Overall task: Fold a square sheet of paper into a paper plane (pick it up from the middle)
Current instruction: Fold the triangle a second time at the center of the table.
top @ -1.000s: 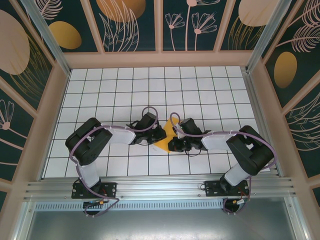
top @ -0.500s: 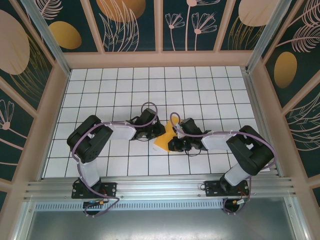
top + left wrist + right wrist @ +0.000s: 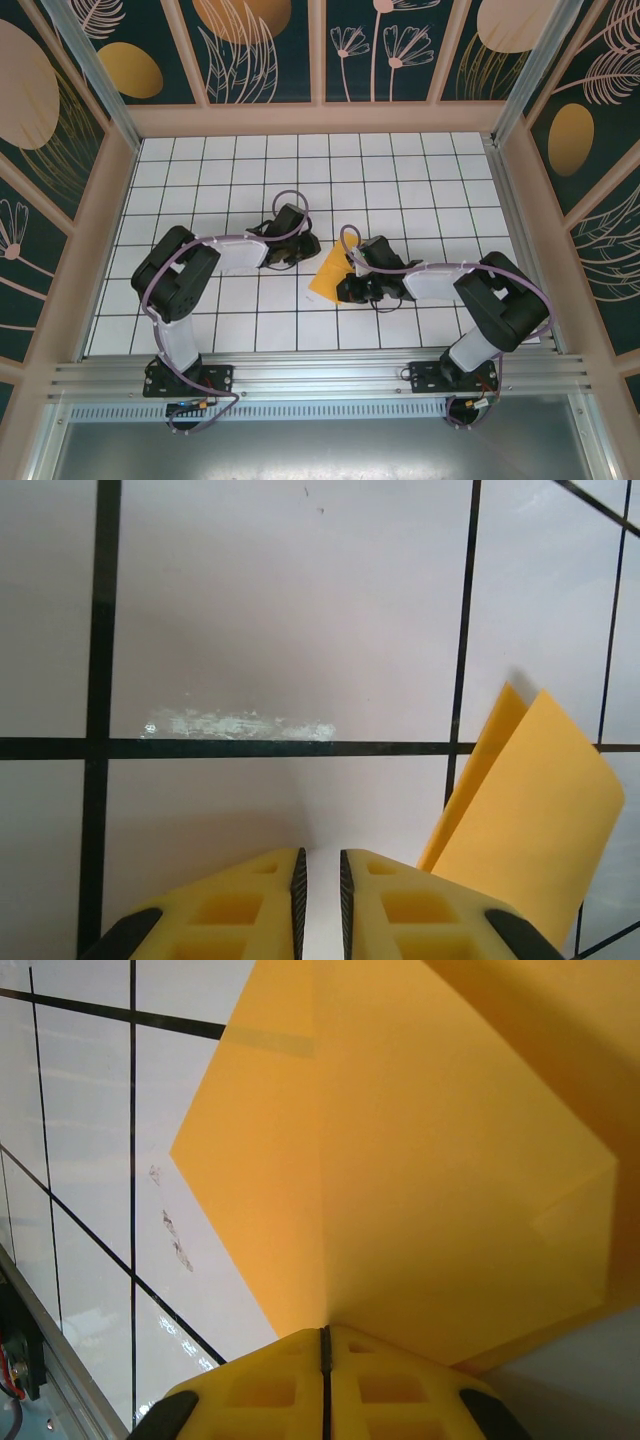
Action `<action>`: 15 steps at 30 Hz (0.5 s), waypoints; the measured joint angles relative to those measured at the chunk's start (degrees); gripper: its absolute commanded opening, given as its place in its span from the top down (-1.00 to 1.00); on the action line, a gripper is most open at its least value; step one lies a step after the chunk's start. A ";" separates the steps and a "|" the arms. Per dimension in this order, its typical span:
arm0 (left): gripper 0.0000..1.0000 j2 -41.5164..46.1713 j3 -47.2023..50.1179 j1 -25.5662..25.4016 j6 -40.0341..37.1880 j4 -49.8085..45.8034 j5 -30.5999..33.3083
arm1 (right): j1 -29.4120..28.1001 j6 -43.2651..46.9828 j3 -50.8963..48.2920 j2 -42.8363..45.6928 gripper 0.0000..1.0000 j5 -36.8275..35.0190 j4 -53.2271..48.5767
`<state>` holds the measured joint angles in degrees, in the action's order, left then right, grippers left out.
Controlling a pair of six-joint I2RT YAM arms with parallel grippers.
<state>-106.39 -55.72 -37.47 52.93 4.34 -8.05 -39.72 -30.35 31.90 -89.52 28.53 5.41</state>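
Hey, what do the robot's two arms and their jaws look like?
Both the left arm and right arm have black joints, pale grey links and a looping lilac cable. Jaws are yellow plastic with square recesses and black inner pads.

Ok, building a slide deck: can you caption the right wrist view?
Right arm's yellow fingers clamp the creased orange-yellow paper sheet, white black-gridded tabletop beyond.

paper (image 3: 328,274) on table (image 3: 200,180) | left jaws beside it, left | right jaws at right edge
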 measured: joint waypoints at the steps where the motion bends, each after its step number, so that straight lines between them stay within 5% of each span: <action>1: 0.69 0.57 0.20 0.07 -0.09 0.15 -0.52 | 0.00 0.00 0.11 0.00 0.80 0.00 -0.20; 15: 0.80 1.38 6.23 -1.64 5.25 17.73 -16.92 | 0.04 0.04 0.42 0.00 0.80 0.00 -0.92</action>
<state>-105.01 -49.50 -39.11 58.17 22.06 -24.97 -39.68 -30.30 32.32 -89.52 28.53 4.49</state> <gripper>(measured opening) 0.102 0.104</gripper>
